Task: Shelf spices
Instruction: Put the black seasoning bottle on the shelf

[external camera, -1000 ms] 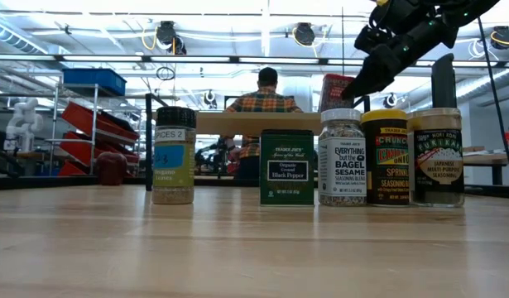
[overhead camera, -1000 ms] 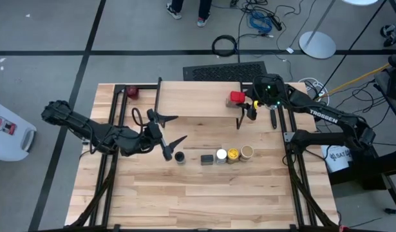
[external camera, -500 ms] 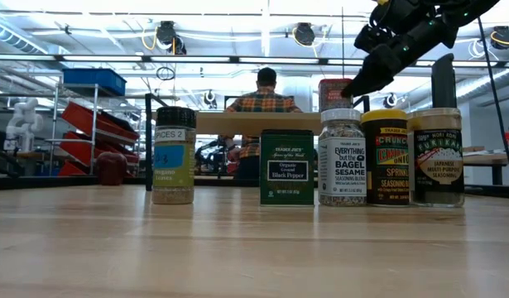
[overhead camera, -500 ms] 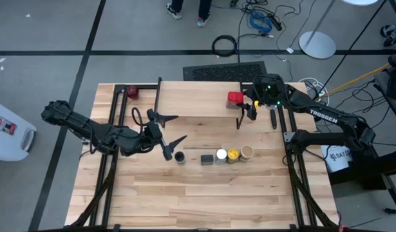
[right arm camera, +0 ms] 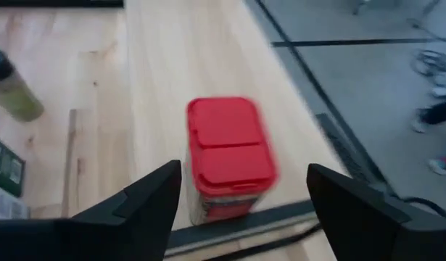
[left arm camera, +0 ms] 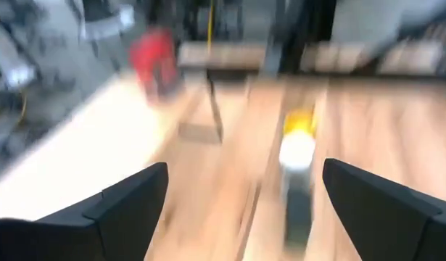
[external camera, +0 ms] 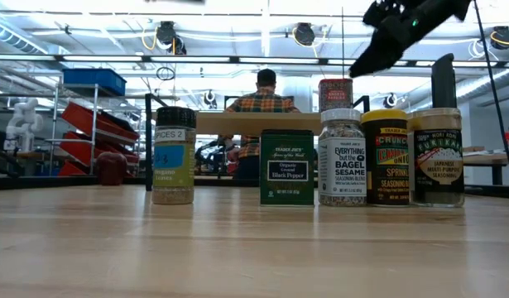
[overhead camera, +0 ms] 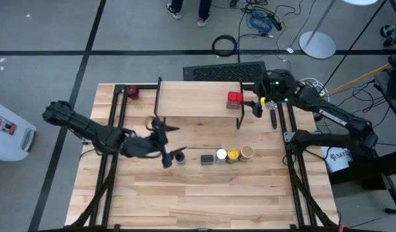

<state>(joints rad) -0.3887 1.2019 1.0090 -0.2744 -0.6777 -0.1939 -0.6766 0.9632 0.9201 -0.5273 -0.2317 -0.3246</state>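
Note:
The red square tin [overhead camera: 234, 98] stands upright on the shelf's light plank [overhead camera: 198, 100], near its right end, and shows large in the right wrist view [right arm camera: 230, 156]. My right gripper [overhead camera: 257, 106] is open, just right of the tin and clear of it, raised high in the low view [external camera: 395, 37]. Five spices stand in a row on the table: a dark-capped jar [overhead camera: 179, 156], a dark tin [overhead camera: 207, 158], a white-capped jar [overhead camera: 221, 155], a yellow-topped jar [overhead camera: 233, 154] and a tan-topped jar [overhead camera: 247, 152]. My left gripper [overhead camera: 170, 145] is open, just left of the dark-capped jar.
A small dark-red round object [overhead camera: 132, 92] lies at the table's far left, beside the shelf's black legs [overhead camera: 158, 96]. Black frame rails [overhead camera: 111, 129] run along both sides of the table. A person in a plaid shirt [external camera: 262, 99] sits in the room behind.
My right gripper has let go of the red tin and drawn back up and toward the table's right edge. The tin, tilted a second ago, now stands upright on the plank. My left gripper has swung toward the near edge, closer to the dark-capped jar, turning as it went.

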